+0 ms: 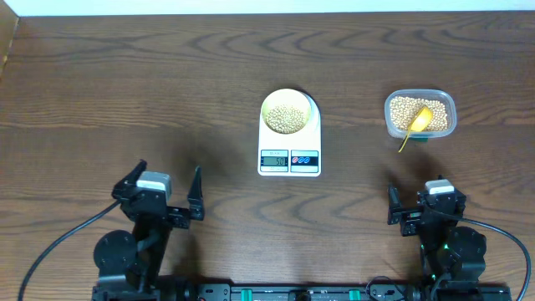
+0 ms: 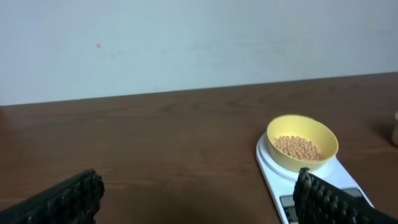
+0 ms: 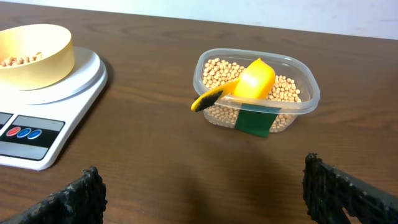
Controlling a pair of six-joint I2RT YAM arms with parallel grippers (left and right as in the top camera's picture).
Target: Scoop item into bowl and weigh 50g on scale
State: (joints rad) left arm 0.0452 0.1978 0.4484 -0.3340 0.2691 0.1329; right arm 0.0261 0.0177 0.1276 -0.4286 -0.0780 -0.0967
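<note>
- Many beans (image 1: 287,118) lie in the bowl (image 2: 323,134), which sits on the scale (image 1: 288,159); its display is too small to read.
- Spoon (image 3: 252,83) rests in the tub (image 3: 309,99).
- Left fingers (image 2: 68,199) and right fingers (image 3: 348,193) are apart and empty, so scooping looks finished.

From overhead we look straight down on the whole desk (image 1: 125,100). Our wrist views sit low and near, facing across it toward the far wall (image 2: 186,43); all three share the scale (image 1: 313,138) and bowl (image 3: 37,71).
</note>
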